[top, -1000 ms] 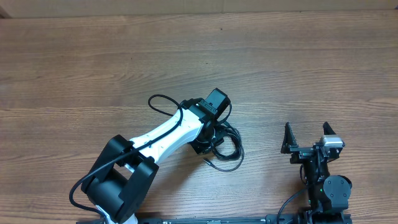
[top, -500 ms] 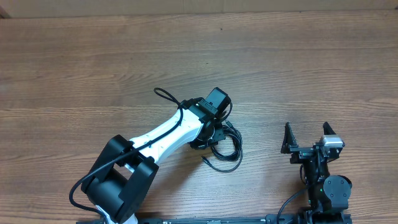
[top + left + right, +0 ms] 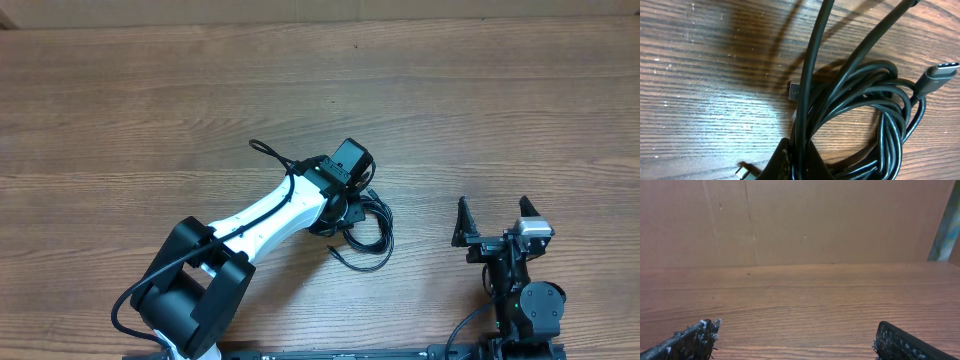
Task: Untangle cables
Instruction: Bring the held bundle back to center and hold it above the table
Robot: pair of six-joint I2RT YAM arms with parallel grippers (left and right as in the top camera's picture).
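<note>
A brown wood-grain table fills the overhead frame, backed by a plain tan cardboard wall. At centre frame the left gripper is pinched tight on strands of the coiled thin black cables. The white arm covers the coil's left part. At lower right, the right gripper is spread wide and holds nothing.

A: What is lying under everything here?
B: A wooden table is filling the overhead view; its grain is running from left to right; a small dark speck is sitting near its far edge.
A: And what is standing behind it?
B: A brown cardboard wall is rising upright along the table's far edge; faint creases are running down it; a grey-green strip is slanting in at the right edge of the right wrist view.
</note>
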